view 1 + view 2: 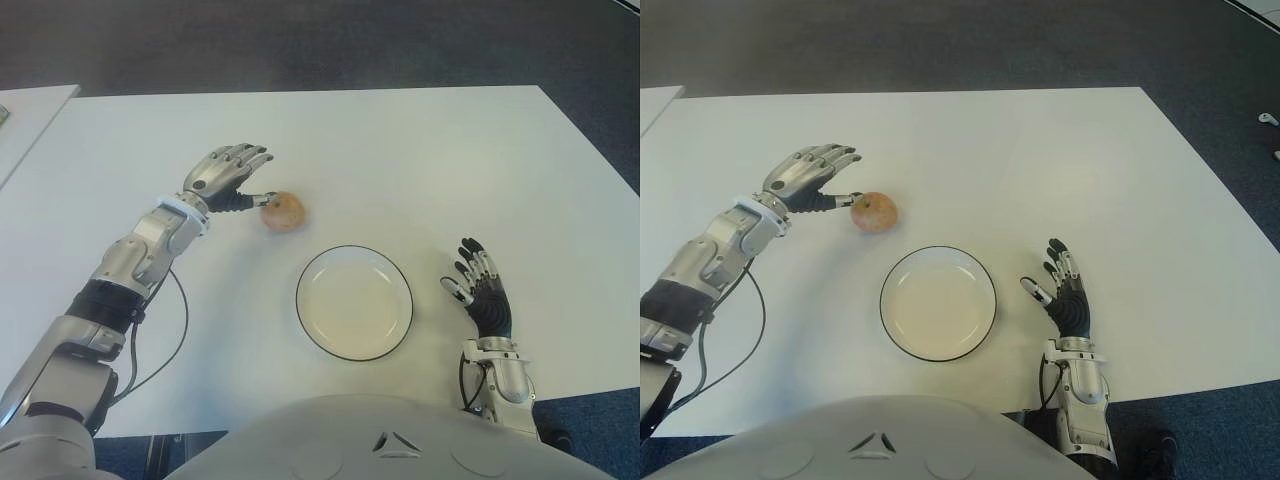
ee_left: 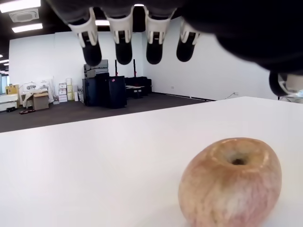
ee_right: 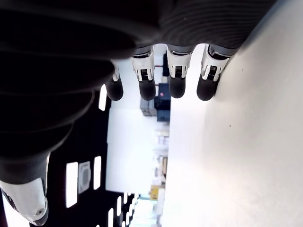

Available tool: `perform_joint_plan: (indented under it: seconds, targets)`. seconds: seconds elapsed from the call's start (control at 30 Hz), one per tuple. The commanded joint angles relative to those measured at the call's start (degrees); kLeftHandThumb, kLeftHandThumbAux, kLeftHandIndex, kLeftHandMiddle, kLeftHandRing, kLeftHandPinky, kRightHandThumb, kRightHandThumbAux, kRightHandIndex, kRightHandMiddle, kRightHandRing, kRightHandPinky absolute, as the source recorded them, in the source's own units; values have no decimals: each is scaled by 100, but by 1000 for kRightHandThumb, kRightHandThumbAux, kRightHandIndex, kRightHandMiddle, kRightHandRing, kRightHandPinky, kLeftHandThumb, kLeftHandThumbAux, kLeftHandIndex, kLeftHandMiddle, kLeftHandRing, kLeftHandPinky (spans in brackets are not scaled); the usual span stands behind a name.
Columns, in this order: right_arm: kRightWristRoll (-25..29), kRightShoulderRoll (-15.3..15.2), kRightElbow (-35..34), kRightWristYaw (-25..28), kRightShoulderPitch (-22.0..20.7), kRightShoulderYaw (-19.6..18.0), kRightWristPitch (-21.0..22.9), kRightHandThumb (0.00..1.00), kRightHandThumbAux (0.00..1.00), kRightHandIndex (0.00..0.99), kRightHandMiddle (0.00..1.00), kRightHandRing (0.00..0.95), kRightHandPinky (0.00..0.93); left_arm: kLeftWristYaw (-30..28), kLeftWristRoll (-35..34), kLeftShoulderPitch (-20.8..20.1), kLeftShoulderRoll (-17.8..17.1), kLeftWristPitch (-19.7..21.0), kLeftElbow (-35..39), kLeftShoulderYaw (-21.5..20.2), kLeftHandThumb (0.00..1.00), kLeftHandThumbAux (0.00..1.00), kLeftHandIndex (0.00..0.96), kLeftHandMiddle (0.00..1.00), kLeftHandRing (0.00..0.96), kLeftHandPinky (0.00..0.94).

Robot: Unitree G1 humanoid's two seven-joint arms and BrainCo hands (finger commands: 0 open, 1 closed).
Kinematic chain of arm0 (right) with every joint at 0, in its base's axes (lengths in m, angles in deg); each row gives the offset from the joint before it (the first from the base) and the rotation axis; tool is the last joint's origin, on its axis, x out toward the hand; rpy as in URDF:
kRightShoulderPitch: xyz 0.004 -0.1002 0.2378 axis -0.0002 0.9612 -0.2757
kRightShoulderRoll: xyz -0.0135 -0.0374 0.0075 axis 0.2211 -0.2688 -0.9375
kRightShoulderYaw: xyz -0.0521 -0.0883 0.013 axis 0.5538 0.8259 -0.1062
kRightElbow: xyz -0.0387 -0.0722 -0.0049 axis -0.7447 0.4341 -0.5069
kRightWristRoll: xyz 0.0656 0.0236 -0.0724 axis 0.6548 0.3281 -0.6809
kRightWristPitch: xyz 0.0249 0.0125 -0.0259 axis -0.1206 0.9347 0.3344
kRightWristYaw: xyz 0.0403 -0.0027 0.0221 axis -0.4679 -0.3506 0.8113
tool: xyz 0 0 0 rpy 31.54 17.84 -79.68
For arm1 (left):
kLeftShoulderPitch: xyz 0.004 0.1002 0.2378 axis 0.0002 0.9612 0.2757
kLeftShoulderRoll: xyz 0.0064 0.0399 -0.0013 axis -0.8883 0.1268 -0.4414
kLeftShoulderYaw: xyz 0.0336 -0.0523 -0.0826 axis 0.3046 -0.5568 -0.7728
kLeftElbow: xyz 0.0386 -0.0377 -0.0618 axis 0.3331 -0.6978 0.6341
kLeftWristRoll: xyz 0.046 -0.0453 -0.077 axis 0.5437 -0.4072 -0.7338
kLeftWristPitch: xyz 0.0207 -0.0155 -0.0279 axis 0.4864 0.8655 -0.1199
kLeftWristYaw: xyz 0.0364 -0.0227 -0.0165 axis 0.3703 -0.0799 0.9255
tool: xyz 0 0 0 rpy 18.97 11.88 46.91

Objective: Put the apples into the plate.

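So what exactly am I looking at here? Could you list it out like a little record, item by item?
apple: one apple on the white table, outside the plate
plate: white plate with a dark rim, nothing in it
left hand: left hand at the apple, fingers spread, thumb tip by it, not gripping
right hand: right hand to the right of the plate, fingers open, holding nothing

White bench (image 1: 420, 150) on dark carpet floor (image 1: 300, 45); second white table (image 1: 25, 115) just left of it. Beyond bench: white walls (image 2: 47, 56), dark cabinets (image 2: 102, 87), stacked boxes (image 2: 33, 97), ceiling light panels (image 2: 21, 5).
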Motion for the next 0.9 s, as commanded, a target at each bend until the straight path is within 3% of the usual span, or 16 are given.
perform_joint_plan:
  seconds: [0.03,0.9]
  targets:
    - [-61,252,847,-29,317,157,494,190,639,29,12,11,62,-188,78,55,142,6,-9,153,322,144,0,0,0,0]
    - [-136,317,777,-143,391,262,496,175,634,29,14,7,57,-2,441,-207,624,23,-554,560,281,139,0,0,0,0]
